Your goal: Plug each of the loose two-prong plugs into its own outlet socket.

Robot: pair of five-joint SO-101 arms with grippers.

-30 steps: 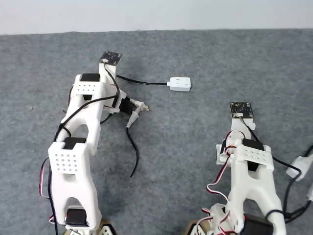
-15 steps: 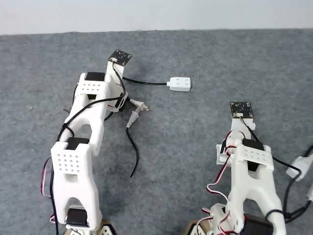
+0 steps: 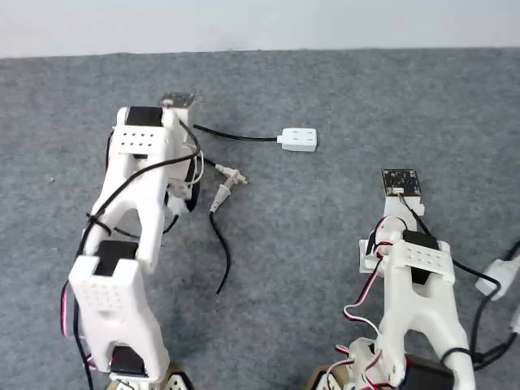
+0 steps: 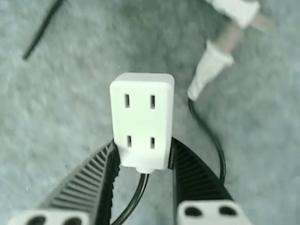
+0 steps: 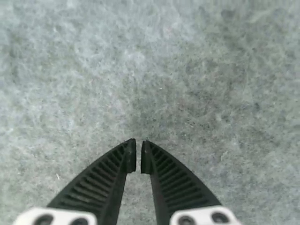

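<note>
Outlet block [image 4: 142, 119] clamped in left gripper [image 4: 143, 149], above the grey tabletop.
Two-prong plugs [image 3: 221, 196] lie left of centre (second outlet block [image 3: 297, 139] nearer the far edge); right gripper [image 5: 138, 155] pinched shut, empty.

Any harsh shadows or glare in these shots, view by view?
High view: even light on the carpet, faint shadows, no glare. Left wrist view: white outlet block in the left gripper is bright, not washed out. Right wrist view: a dimmer patch of carpet ahead of the right gripper.
</note>
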